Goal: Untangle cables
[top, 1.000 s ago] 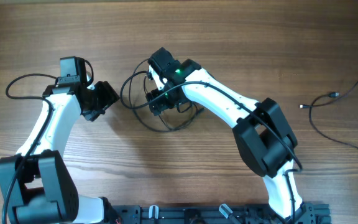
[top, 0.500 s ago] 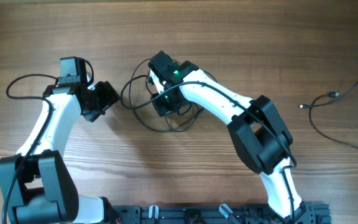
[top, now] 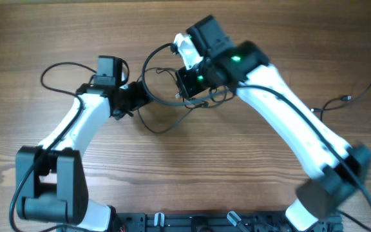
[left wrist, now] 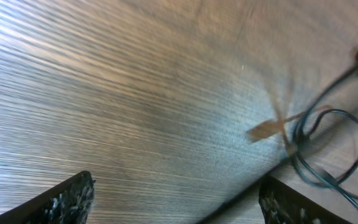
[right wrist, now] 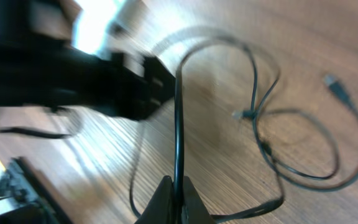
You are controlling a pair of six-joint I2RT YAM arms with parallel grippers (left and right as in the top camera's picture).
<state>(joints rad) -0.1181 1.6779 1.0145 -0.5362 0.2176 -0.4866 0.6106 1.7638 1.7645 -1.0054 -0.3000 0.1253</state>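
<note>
Cables (top: 163, 96) are lying tangled mid-table overhead, the right gripper (top: 189, 82) sitting over them and the left gripper (top: 140, 102) waiting at their 9 o'clock. Left wrist is showing its jaws spread, tangle (left wrist: 316, 143) off at 2 o'clock; right wrist is showing jaws pinching one strand (right wrist: 179, 112) running toward 12 o'clock.

At 6 o'clock, right pincer (right wrist: 176, 198) clamped on a straight black cable (right wrist: 178, 124) running up toward 12. Toward 3 o'clock, loose cable loops (right wrist: 256, 74) lying on the wooden tabletop (right wrist: 303, 37), plug end (right wrist: 333, 83) at 2. At 10 o'clock, a blurred robot arm (right wrist: 104, 81).
</note>
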